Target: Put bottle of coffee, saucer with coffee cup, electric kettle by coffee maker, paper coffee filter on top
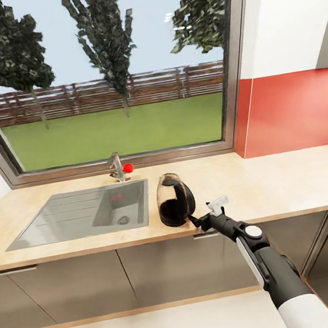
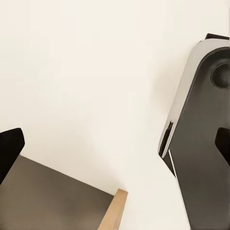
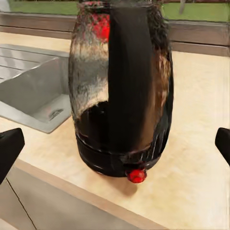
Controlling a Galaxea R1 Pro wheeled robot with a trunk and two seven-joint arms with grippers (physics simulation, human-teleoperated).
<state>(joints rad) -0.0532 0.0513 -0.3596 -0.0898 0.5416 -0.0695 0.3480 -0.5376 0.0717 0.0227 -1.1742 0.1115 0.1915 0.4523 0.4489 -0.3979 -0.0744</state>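
Observation:
The electric kettle (image 1: 175,199), dark tinted glass with a black handle and a small red switch, stands on the light-wood kitchen countertop (image 1: 272,178) just right of the sink and close to the front edge. My right gripper (image 1: 197,221) is open at the counter's edge, right behind the kettle's handle. In the right wrist view the kettle (image 3: 120,96) sits between the spread fingertips (image 3: 9,148), which are clear of it. My left gripper (image 2: 115,153) is open with nothing in it, and one fingertip (image 2: 9,148) shows over pale floor.
A steel sink (image 1: 77,215) with a faucet (image 1: 116,167) and a red knob (image 1: 128,167) is set into the counter below a large window. The red backsplash (image 1: 293,111) runs along the right. Grey cabinet fronts (image 1: 72,284) lie under the counter.

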